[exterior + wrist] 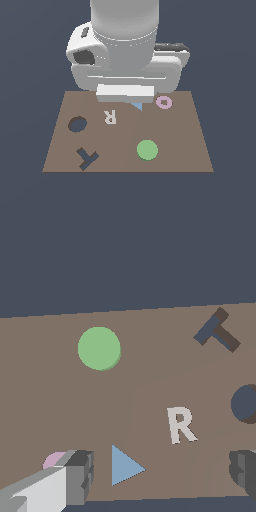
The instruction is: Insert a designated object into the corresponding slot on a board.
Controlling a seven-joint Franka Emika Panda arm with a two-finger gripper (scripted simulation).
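A flat green disc (147,150) (99,348) lies on the brown board (175,135) (150,366), toward the exterior view's right. The round dark slot (77,124) (246,403) is cut into the board at the exterior view's left, with a dark T-shaped cut-out (86,158) (217,331) near it. My gripper (125,93) (162,473) hangs above the board's far edge, well away from the disc and the round hole. Its fingers (79,476) stand wide apart with nothing between them; a blue triangle (137,106) (125,466) lies on the board below the gap.
A small pink ring (164,102) (54,460) lies near the board's far corner at the exterior view's right, partly hidden by one finger in the wrist view. A white letter R (110,116) (180,424) is marked on the board's middle.
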